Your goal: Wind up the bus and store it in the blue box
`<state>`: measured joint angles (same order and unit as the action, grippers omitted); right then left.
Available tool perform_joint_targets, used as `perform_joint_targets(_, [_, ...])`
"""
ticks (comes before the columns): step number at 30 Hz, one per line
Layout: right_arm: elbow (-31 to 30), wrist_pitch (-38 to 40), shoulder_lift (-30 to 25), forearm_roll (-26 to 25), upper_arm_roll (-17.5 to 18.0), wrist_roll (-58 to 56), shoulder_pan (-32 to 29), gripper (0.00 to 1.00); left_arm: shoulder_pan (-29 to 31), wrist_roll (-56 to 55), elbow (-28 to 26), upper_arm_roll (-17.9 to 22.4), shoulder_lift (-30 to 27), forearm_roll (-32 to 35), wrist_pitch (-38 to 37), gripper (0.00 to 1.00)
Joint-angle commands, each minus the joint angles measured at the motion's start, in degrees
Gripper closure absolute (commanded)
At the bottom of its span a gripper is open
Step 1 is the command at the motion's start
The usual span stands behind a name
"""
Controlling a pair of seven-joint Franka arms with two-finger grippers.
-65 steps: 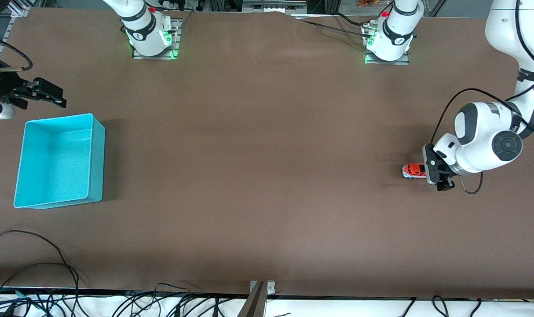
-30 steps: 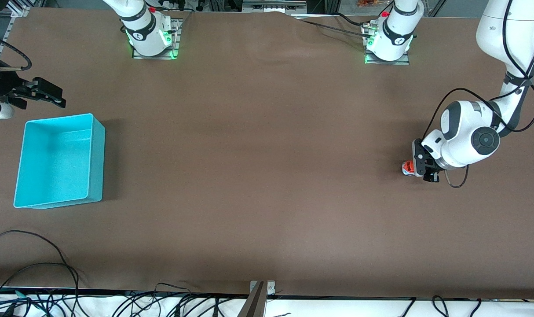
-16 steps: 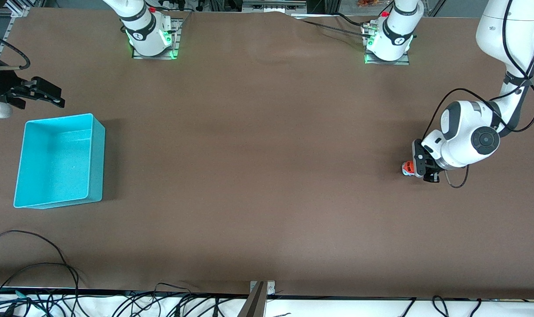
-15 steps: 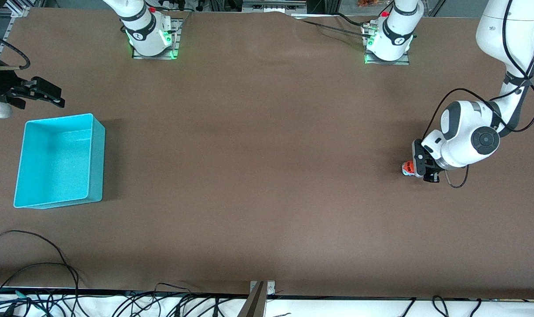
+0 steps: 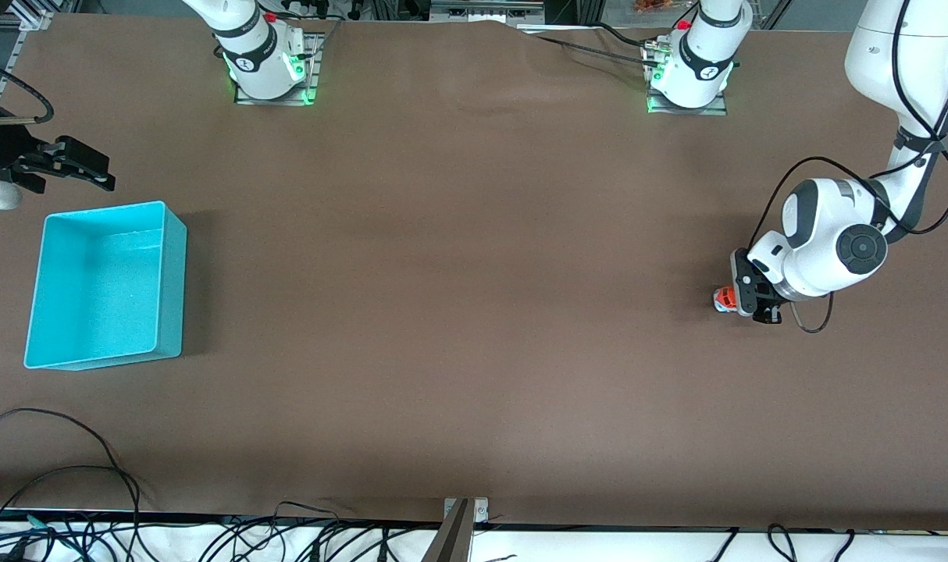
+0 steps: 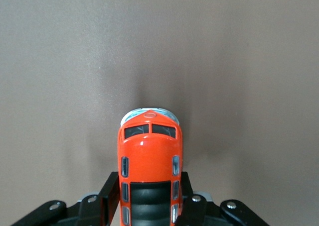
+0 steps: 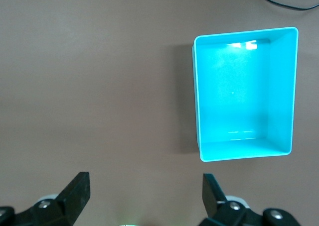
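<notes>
a big brown table point(image 5: 474, 312) fills my view. the bus point(image 6: 149, 161) sits on it, well apart from the blue box point(image 5: 173, 281), at the left arm's end. my left claw point(image 5: 743, 300) is low around the bus, one finger pressed on each side. i think it is light, hard and slick, so the flat sides are best. my right claw point(image 7: 144, 196) waits wide open, holding nothing, over the table beside the box.

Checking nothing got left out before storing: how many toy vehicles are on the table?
1. The bus sits on the table at the left arm's end, between the left gripper's fingers. The blue box holds none; the right gripper waits open above the table.
</notes>
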<state>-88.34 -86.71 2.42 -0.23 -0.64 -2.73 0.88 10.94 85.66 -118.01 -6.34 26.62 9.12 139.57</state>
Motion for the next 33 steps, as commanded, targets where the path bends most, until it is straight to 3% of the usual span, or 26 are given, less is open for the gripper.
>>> perform_joint_targets(1, [1.2, 0.5, 0.1, 0.9, -0.1, 0.3, -0.2, 0.00, 0.0, -1.7, -0.2, -0.1, 1.1, 1.6, 1.0, 0.68])
perform_joint_targets(5, [1.2, 0.5, 0.1, 0.9, -0.1, 0.3, -0.2, 0.00, 0.2, -1.9, -0.2, 0.1, 1.5, 1.6, 1.1, 0.73])
perform_joint_targets(16, [1.2, 0.5, 0.2, 0.9, -0.1, 0.4, -0.2, 0.00, 1.0, -1.6, 0.5, 0.4, 1.2, 4.2, 1.1, 0.73])
perform_joint_targets(33, [1.2, 0.5, 0.2, 0.8, -0.1, 0.4, -0.2, 0.00, 8.9, 0.9, 0.7, 0.0, 3.5, 9.2, 4.1, 0.73])
